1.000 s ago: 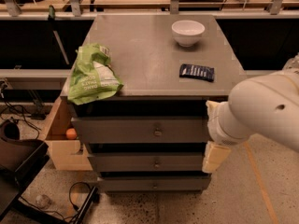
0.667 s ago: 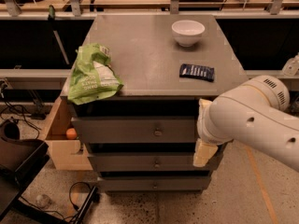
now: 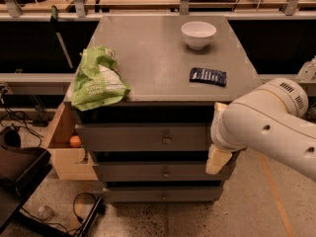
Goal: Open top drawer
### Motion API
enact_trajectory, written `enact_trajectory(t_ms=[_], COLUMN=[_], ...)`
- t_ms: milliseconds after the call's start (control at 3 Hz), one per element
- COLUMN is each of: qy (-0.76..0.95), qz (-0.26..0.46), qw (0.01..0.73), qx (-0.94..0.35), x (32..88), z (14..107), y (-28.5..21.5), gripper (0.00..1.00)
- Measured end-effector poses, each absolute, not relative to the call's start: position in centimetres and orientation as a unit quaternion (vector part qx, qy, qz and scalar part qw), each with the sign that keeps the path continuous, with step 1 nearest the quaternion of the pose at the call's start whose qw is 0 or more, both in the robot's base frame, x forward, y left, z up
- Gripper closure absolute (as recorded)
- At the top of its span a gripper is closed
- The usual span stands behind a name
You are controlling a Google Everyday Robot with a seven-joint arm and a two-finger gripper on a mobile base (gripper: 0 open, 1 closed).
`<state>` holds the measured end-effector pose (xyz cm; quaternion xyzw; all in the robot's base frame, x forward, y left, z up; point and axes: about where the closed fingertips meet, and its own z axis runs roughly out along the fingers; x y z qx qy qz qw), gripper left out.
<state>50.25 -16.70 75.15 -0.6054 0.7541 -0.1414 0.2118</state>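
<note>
The top drawer (image 3: pixel 143 137) is the uppermost of three grey fronts under the grey cabinet top (image 3: pixel 158 58). It has one small round metal knob (image 3: pixel 167 139). Its front lines up with the two narrower fronts below. A thick white arm link (image 3: pixel 261 127) reaches in from the right and covers the right ends of the drawer fronts. A cream part of it (image 3: pixel 217 158) hangs beside the second drawer. My gripper itself is in view, and nothing touches the knob.
On the cabinet top lie a green crumpled bag (image 3: pixel 98 85) at the front left, a white bowl (image 3: pixel 198 33) at the back and a dark blue packet (image 3: pixel 208 76). A pale wooden box (image 3: pixel 61 157) with an orange ball (image 3: pixel 75 141) stands at the left. Cables lie on the floor.
The white arm has swung a little to the left and turned in front of the drawers' right end. The drawers have not moved.
</note>
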Motion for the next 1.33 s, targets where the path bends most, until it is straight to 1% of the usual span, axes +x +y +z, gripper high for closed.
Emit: enact_trajectory(t_ms=[667,1333], qy=[0.751,0.735], qz=[-0.122,-0.129], qw=[0.184,0.173], qx=[-0.622,-0.643], x=[51.2,53.6], z=[70.3,68.2], y=[-15.8,-15.1], gripper=[0.00,0.00])
